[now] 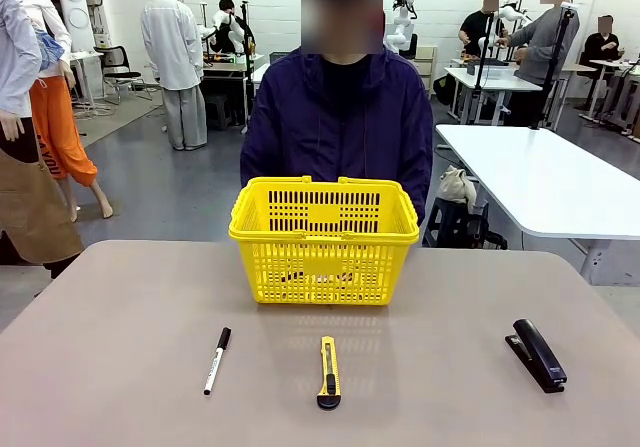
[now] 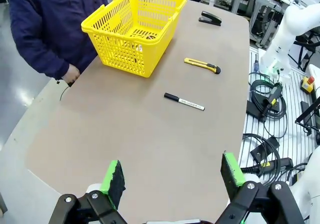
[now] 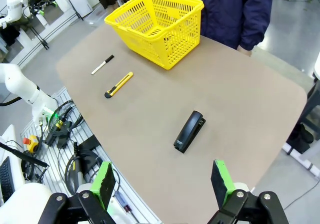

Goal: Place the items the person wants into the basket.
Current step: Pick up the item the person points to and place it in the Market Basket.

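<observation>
Basket [image 1: 323,267] of yellow slotted plastic stands upright; left fingers [image 2: 114,176] and right fingers [image 3: 220,179] spread wide, empty.

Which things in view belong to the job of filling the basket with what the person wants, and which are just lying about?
Belong to the job: basket; knife, likely a wanted item, not yet in the basket; person, who does the choosing.

Just lying about: marker; stapler.

The basket [image 1: 323,267] sits on the table [image 1: 430,377] toward its far edge, a person [image 1: 340,127] directly behind it; before it, left to right, lie a marker [image 1: 217,359], a knife [image 1: 328,371] and a stapler [image 1: 538,354], well apart.
</observation>
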